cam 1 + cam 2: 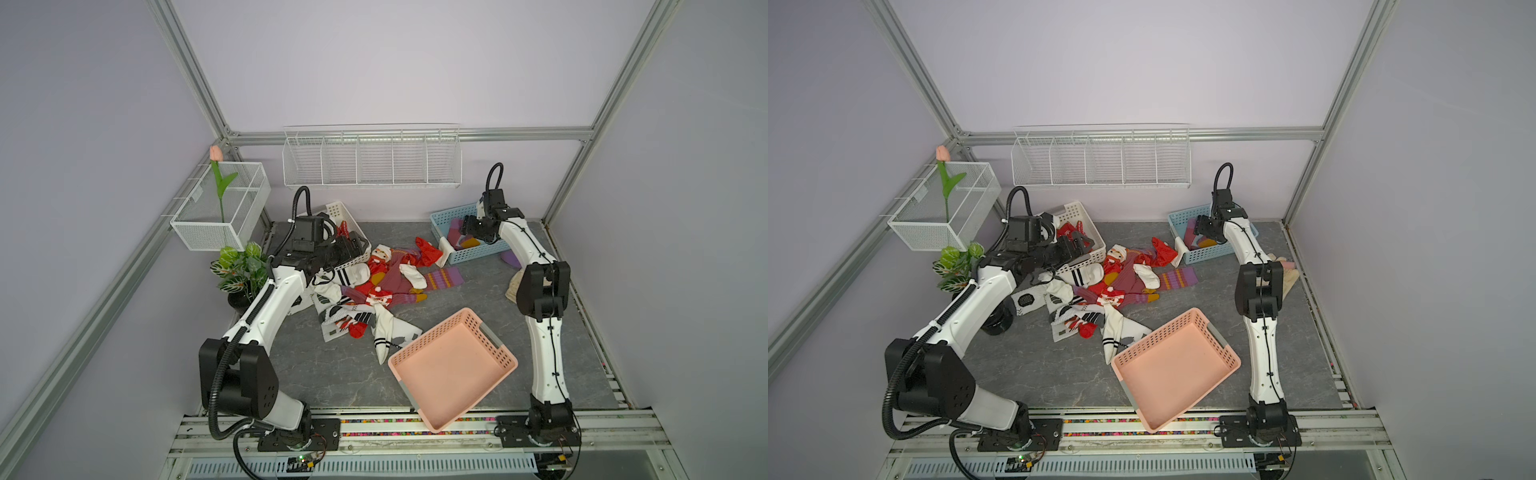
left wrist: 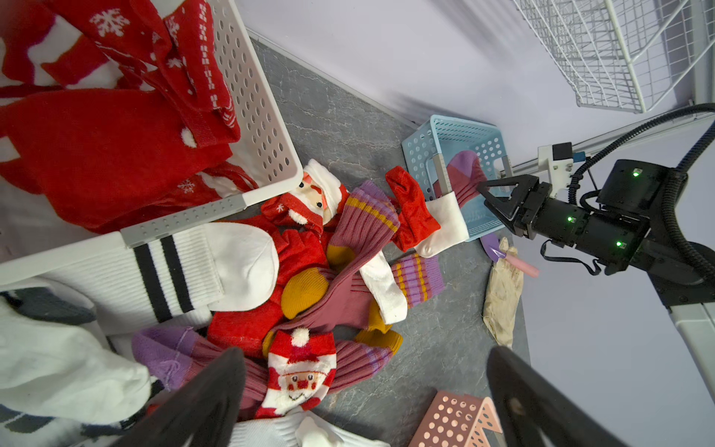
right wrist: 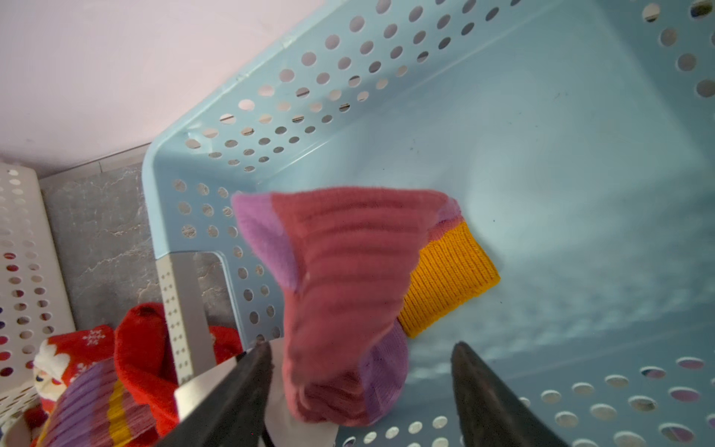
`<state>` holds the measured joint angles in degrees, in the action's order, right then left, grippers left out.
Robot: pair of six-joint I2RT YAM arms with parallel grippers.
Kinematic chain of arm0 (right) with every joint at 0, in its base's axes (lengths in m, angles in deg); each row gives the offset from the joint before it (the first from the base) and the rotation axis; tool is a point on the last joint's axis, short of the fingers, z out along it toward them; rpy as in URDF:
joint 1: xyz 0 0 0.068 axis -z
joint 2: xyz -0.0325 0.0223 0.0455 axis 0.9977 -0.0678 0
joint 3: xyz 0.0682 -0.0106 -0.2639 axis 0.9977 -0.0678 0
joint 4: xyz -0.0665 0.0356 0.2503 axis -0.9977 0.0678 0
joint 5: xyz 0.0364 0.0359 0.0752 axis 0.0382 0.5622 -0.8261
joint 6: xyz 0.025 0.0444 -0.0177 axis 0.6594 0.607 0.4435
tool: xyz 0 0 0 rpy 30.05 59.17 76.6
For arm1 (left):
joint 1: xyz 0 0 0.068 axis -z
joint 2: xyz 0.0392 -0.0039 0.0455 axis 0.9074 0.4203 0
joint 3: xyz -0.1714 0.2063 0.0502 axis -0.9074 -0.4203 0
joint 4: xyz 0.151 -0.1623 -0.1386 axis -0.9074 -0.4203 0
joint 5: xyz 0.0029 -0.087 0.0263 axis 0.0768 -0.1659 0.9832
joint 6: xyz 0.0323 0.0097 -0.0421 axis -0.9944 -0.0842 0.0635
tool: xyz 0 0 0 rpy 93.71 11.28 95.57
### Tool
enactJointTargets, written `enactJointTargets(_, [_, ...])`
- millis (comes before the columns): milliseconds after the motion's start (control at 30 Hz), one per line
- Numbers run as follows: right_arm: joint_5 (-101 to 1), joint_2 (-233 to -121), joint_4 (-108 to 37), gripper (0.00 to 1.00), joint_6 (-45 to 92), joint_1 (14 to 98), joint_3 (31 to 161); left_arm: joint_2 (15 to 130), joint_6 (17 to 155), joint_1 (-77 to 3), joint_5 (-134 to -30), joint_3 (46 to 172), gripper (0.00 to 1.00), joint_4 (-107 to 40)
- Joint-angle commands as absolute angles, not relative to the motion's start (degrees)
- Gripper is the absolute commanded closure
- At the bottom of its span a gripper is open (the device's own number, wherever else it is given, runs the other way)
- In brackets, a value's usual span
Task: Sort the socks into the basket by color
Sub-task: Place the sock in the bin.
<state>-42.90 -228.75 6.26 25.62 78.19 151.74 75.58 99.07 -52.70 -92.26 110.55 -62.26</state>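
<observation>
Ok, left claw (image 1: 355,247) first: fingers (image 2: 216,387) spread wide, nothing between them, hovering over the sock pile (image 1: 374,291). Straight below it in the left wrist view is a red-and-white Santa sock (image 2: 300,377) lying on a maroon-and-orange sock (image 2: 348,302). The white basket (image 1: 337,209) is just beside the claw, toward the back wall, with red socks (image 2: 96,147) inside. A white sock with two black stripes (image 2: 185,271) lies against that basket's rim, just ahead of the claw.

The pink basket (image 1: 432,334) is well apart from both claws, toward the robot's base, sitting askew with one corner over the front rail.

Right claw (image 1: 468,227): jaws apart, reaching into the blue basket (image 1: 441,219). A maroon-purple sock (image 3: 348,278) sits between the fingers (image 3: 487,391), blurred and not pinched; can't tell whether it touches either one. An orange knit end (image 3: 449,278) lies on the basket floor just beyond the claw. A red sock with white cuff (image 2: 414,209) drapes over the basket's rim, just beside the claw on the pile side.
</observation>
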Motion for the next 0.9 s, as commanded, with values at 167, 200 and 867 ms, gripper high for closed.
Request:
enactJointTargets(167, [-40.8, -221.1, 9.7, 0.07, 23.0, 74.9, 149.4, 77.2, 96.7, -52.5, -91.0, 112.2, 0.00, -64.0])
enactJointTargets(200, [-40.9, -219.7, 9.3, 0.05, 22.9, 74.7, 147.4, 77.4, 96.7, -52.5, -90.8, 112.1, 0.00, -63.9])
enactJointTargets(867, [-46.6, -202.0, -0.7, 0.10, 22.4, 59.5, 111.9, 77.9, 94.4, -52.4, -86.9, 110.1, 0.03, -65.4])
